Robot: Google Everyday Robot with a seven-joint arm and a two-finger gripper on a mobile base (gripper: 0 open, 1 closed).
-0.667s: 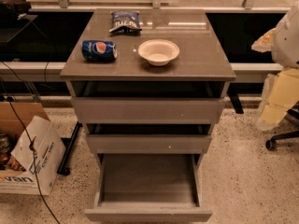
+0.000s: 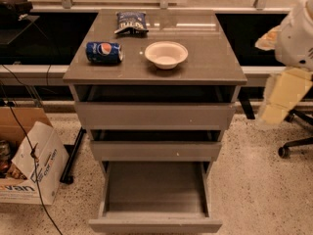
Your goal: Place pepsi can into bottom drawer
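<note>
Pepsi can (image 2: 103,52) lay sideways, far left, liable to roll off if nudged; gripper (image 2: 282,98) hung right, wide open.

A single view is supplied. The camera stands in front of the cabinet (image 2: 205,58), higher than its top, and faces forward and steeply downward. Range is medium: the frame takes in the whole cabinet top, all three drawer fronts and the pulled-out bottom drawer (image 2: 156,187) at the lower edge. The gripper (image 2: 283,94) hangs at the right edge, beside the cabinet, over the floor (image 2: 254,180).
</note>
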